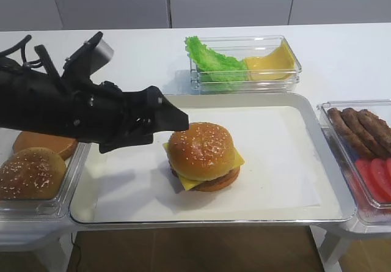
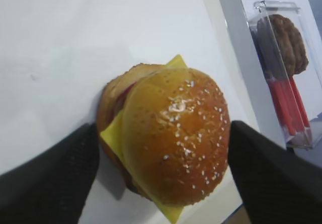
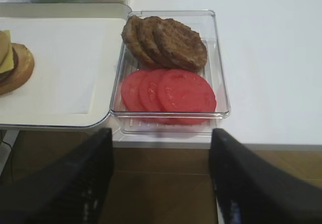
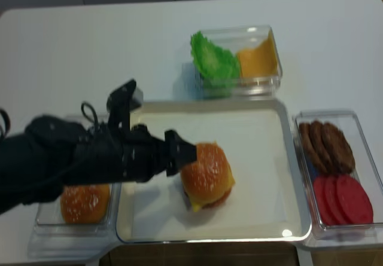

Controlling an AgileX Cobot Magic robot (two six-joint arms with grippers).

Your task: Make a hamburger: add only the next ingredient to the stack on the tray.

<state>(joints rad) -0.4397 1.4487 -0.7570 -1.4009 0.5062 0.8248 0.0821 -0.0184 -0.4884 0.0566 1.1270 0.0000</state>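
The glossy sesame bun top [image 1: 201, 150] [image 2: 176, 133] [image 4: 206, 167] rests on the stack [image 1: 221, 180], whose yellow cheese [image 2: 113, 136] sticks out beneath it. The stack stands near the middle of the silver tray [image 1: 244, 96]. My left gripper [image 1: 174, 131] [image 2: 161, 178] [image 4: 182, 155] is open, one black finger on each side of the bun top. The left finger [image 2: 60, 173] stands apart from it and the right finger [image 2: 266, 178] is close to its edge. My right gripper [image 3: 161, 183] is open and holds nothing, hanging off the table's front edge by the patty tub.
A clear tub [image 1: 293, 52] with lettuce [image 1: 214, 61] and cheese slices stands behind the tray. To the right, another tub [image 3: 216, 58] holds patties [image 3: 171, 43] and tomato slices [image 3: 171, 90]. A tub [image 1: 61, 202] of buns sits on the left.
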